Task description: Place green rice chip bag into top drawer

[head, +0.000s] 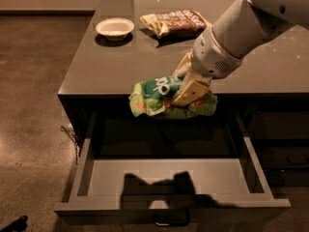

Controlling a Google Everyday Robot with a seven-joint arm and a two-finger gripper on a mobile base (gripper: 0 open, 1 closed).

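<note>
The green rice chip bag (159,98) is crumpled, with white lettering, and hangs in the air just past the counter's front edge, above the back of the open top drawer (111,170). My gripper (186,88) is shut on the bag's right half, its tan fingers (190,91) pressed over it. The white arm reaches in from the upper right. The drawer is pulled fully out at the bottom of the view, its grey bottom showing the shadow of the bag and gripper, a small handle on its front panel (171,221).
On the dark counter (96,66) a white bowl (115,28) sits at the back left and a brown-and-cream snack bag (174,22) lies at the back middle. Brown floor lies to the left. A closed cabinet front is right of the drawer.
</note>
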